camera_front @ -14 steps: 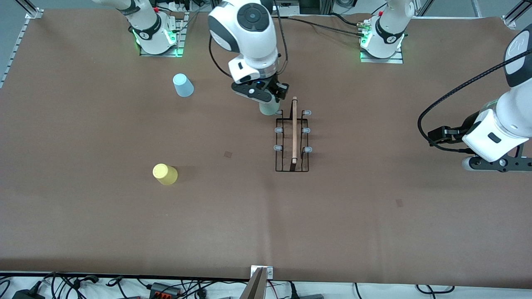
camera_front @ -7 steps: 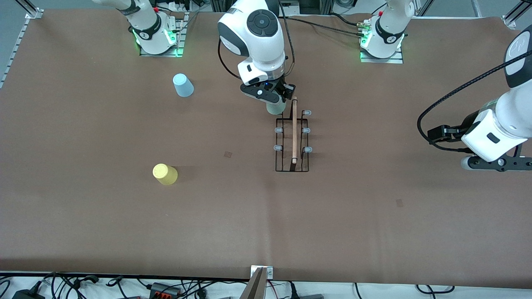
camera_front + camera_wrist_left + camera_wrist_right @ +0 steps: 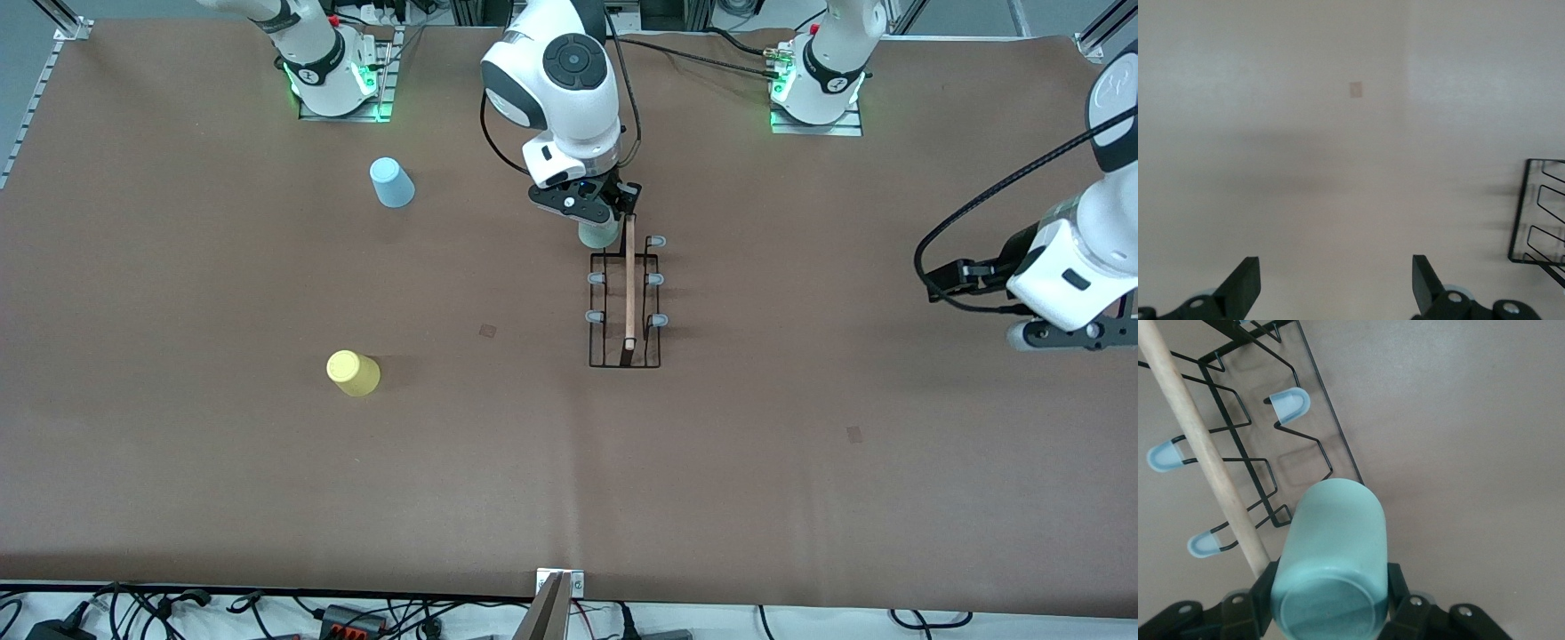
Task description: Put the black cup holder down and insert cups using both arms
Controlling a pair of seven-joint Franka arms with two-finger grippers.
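The black cup holder [image 3: 625, 302] stands mid-table with its wooden rod [image 3: 630, 280] along the top; it also shows in the right wrist view [image 3: 1245, 420] and, as a corner, in the left wrist view [image 3: 1538, 213]. My right gripper [image 3: 594, 213] is shut on the mint green cup [image 3: 597, 235], held mouth down over the holder's end nearest the robot bases, beside the rod [image 3: 1198, 440]. In the right wrist view the cup [image 3: 1331, 553] sits between my gripper's [image 3: 1331, 593] fingers. The light blue cup [image 3: 391, 182] and the yellow cup [image 3: 353, 372] stand upside down toward the right arm's end. My left gripper [image 3: 1335, 267] is open and empty.
The left arm [image 3: 1067, 284] hangs over the table toward its own end, well apart from the holder. Grey-capped pegs [image 3: 1288, 403] stick out on both sides of the rod. Bare brown table surface [image 3: 800, 462] lies nearer the front camera.
My right gripper has carried the mint green cup toward the left arm's end, up against the holder's end by the rod. The left arm has drifted slightly toward its own end.
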